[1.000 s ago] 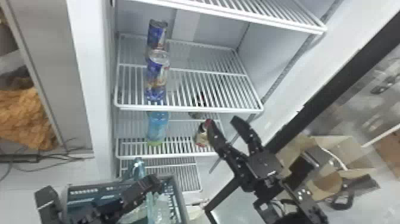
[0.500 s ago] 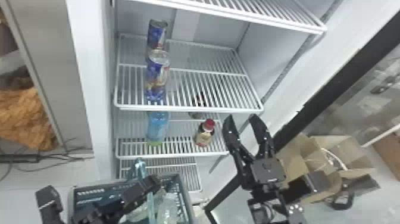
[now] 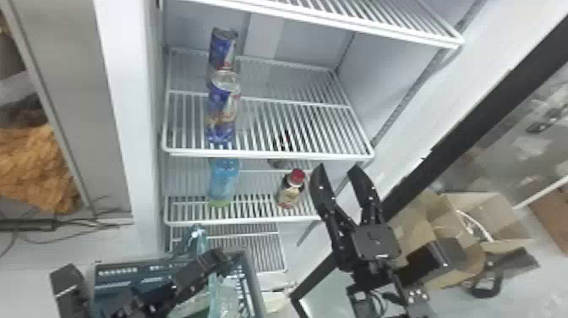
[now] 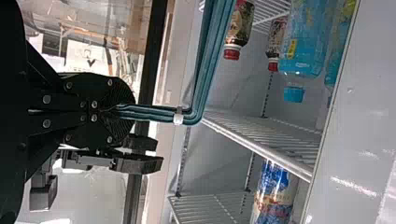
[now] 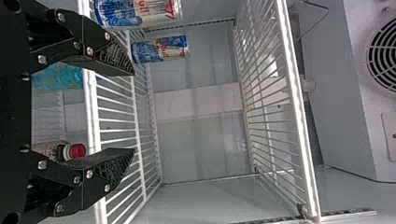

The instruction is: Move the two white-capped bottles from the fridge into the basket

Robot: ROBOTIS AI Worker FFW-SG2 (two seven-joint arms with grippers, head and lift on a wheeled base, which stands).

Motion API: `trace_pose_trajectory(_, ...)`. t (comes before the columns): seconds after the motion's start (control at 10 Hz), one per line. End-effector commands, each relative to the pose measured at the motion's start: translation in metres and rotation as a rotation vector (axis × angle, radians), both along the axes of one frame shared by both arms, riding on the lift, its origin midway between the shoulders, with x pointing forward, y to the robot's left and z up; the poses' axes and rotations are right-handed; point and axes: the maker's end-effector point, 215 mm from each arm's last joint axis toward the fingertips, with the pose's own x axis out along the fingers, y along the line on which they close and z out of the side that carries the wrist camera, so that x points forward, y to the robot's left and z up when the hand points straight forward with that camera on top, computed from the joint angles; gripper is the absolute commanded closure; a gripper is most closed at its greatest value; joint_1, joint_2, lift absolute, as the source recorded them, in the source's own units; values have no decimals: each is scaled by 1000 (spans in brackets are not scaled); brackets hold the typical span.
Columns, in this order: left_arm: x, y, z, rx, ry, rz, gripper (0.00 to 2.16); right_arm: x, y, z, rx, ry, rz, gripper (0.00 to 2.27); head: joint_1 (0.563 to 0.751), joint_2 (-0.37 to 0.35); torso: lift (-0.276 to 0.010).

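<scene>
In the head view my left gripper (image 3: 211, 259) is at the basket (image 3: 254, 281), by its teal handle (image 3: 202, 243). The left wrist view shows the left gripper (image 4: 114, 112) shut on the handle (image 4: 161, 113). Inside the basket lies a clear, bottle-like thing (image 3: 228, 298); its cap cannot be made out. My right gripper (image 3: 337, 171) stands open, just right of the red-capped bottle (image 3: 289, 193) in the fridge, holding nothing. In the right wrist view the right gripper (image 5: 134, 112) has its fingers apart before a wire shelf (image 5: 135, 100).
Blue cans (image 3: 224, 108) stand on the middle shelf (image 3: 270, 155). A blue bottle (image 3: 224, 179) is on the shelf below, with another dark bottle behind the red-capped one. The open door's black frame (image 3: 477, 110) and cardboard boxes (image 3: 494, 215) are at the right.
My right gripper has drawn away to the right from in front of the red-capped bottle and turned more upright, its fingers still apart. The red-capped bottle is now uncovered.
</scene>
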Motion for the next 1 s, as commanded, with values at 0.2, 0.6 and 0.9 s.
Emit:
trace_pose_trajectory(0.2, 0, 0, 1, -5, 2, 2, 1184, -2, 0, 2, 6, 4, -6, 519, 695, -350, 0)
trace_pose_trajectory(0.6, 2, 0, 2, -9, 0, 6, 1184, -3, 2, 5, -10, -1, -2, 522, 695, -350, 0)
trace_pose_trajectory(0.9, 1, -1, 2, -8, 0, 4, 1184, -3, 0, 5, -14, -1, -7, 522, 695, -350, 0)
